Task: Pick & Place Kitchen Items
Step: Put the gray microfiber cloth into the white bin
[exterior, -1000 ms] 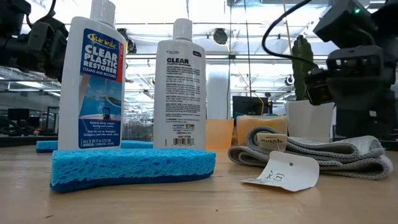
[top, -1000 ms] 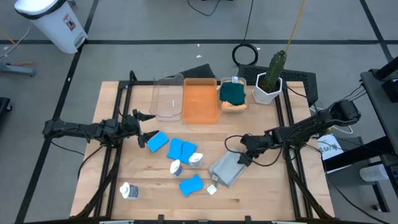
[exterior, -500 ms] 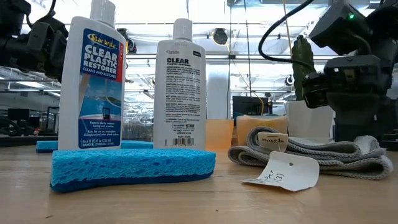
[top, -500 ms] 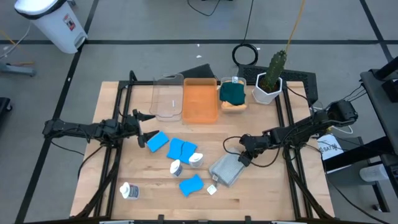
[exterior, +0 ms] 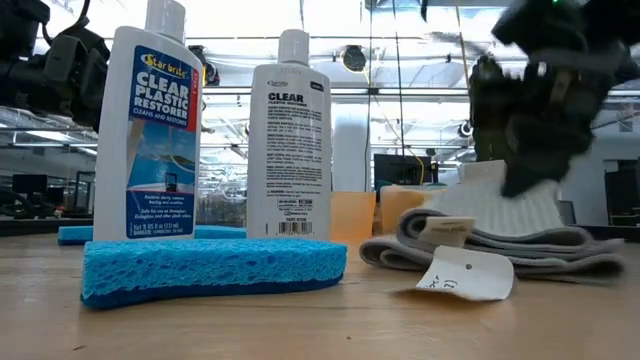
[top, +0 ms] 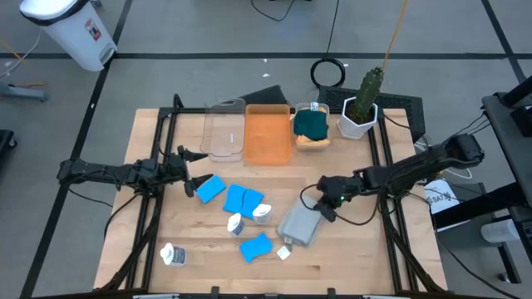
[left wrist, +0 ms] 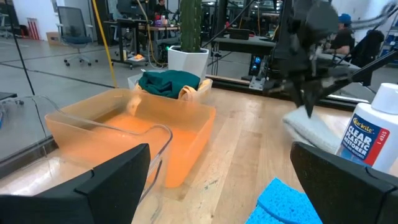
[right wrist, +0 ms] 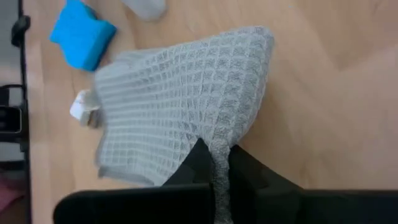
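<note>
Wooden tabletop (top: 349, 257), seen from above. Right gripper (top: 321, 209): low over the middle-right of the tabletop, jaws closed on one edge of the grey cloth (top: 299, 224); the right wrist view shows the waffle-weave fabric pinched between the dark fingers (right wrist: 199, 158) and drawn up into a fold, the rest of the cloth lying on the wood with a small white tag (top: 283, 252) at its near corner. Left gripper (top: 188, 170): at the left side of the tabletop, jaws wide open and empty, just beside a blue sponge (top: 210, 188). Further blue sponges: a pair at centre (top: 243, 198), one nearer the front edge (top: 255, 247). White labelled bottles: two standing together between the sponges (top: 235, 223), (top: 262, 213); one standing apart near the front-left (top: 173, 255). Back row, left to right: clear bin (top: 223, 129), orange bin (top: 268, 134), dark green cloth (top: 312, 124) resting on top of an orange cloth (top: 312, 143), white pot with cactus (top: 360, 108).
</note>
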{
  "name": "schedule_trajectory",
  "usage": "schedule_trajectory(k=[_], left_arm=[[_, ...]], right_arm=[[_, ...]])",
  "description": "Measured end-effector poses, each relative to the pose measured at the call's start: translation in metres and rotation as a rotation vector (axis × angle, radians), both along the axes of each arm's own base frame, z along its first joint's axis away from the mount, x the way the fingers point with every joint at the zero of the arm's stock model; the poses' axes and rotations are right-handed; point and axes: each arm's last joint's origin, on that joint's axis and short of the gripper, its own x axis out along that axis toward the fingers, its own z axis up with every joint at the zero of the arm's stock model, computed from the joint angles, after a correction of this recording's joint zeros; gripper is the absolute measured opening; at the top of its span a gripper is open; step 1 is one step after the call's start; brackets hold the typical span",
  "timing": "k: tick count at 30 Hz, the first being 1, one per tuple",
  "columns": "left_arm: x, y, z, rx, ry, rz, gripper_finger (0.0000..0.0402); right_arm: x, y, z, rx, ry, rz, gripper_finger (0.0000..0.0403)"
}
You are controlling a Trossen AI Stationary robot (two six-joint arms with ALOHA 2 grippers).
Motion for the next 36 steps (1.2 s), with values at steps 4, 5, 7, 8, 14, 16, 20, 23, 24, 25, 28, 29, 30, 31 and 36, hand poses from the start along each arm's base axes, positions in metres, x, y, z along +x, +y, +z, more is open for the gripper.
schedule_trajectory(k=[4, 5, 7, 8, 14, 16, 20, 23, 24, 25, 28, 29, 30, 31, 36], left_arm=[[0.0, 0.0, 0.0, 0.0, 0.0, -0.001, 0.0395], [0.0, 0.0, 0.0, 0.0, 0.0, -0.001, 0.0395], [0.0, 0.0, 0.0, 0.0, 0.0, -0.001, 0.0395], [0.0, 0.0, 0.0, 0.0, 0.0, 0.0, 0.0395], [0.0, 0.0, 0.0, 0.0, 0.0, -0.001, 0.0395], [0.0, 0.0, 0.0, 0.0, 0.0, 0.0, 0.0395], [0.0, 0.0, 0.0, 0.0, 0.0, 0.0, 0.0395], [0.0, 0.0, 0.0, 0.0, -0.001, 0.0, 0.0395], [0.0, 0.0, 0.0, 0.0, 0.0, 0.0, 0.0395], [0.0, 0.0, 0.0, 0.0, 0.0, 0.0, 0.0395], [0.0, 0.0, 0.0, 0.0, 0.0, 0.0, 0.0395], [0.0, 0.0, 0.0, 0.0, 0.0, 0.0, 0.0395], [0.0, 0.0, 0.0, 0.0, 0.0, 0.0, 0.0395], [0.0, 0.0, 0.0, 0.0, 0.0, 0.0, 0.0395], [0.0, 0.0, 0.0, 0.0, 0.0, 0.0, 0.0395]], right_arm=[[0.004, -0.005, 0.031, -0.158, -0.029, 0.061, 0.0002], [0.005, -0.006, 0.041, -0.199, -0.041, 0.071, 0.0002], [0.007, -0.01, 0.058, -0.279, -0.061, 0.102, 0.0001], [0.007, -0.012, 0.065, -0.314, -0.067, 0.116, 0.0001], [0.014, -0.027, 0.109, -0.494, -0.182, 0.201, 0.0001], [0.015, -0.034, 0.12, -0.549, -0.204, 0.214, 0.0001], [0.015, -0.051, 0.142, -0.684, -0.241, 0.241, 0.0001], [0.016, -0.069, 0.159, -0.783, -0.267, 0.228, 0.0], [0.015, -0.075, 0.165, -0.814, -0.266, 0.22, 0.0], [0.014, -0.082, 0.171, -0.849, -0.271, 0.207, 0.0], [0.009, -0.105, 0.189, -0.955, -0.278, 0.152, 0.0], [0.006, -0.114, 0.194, -0.986, -0.271, 0.125, 0.0], [0.004, -0.123, 0.198, -1.017, -0.265, 0.093, 0.0], [0.001, -0.132, 0.2, -1.047, -0.255, 0.063, 0.0], [-0.018, -0.179, 0.206, -1.203, -0.155, -0.068, 0.0]])
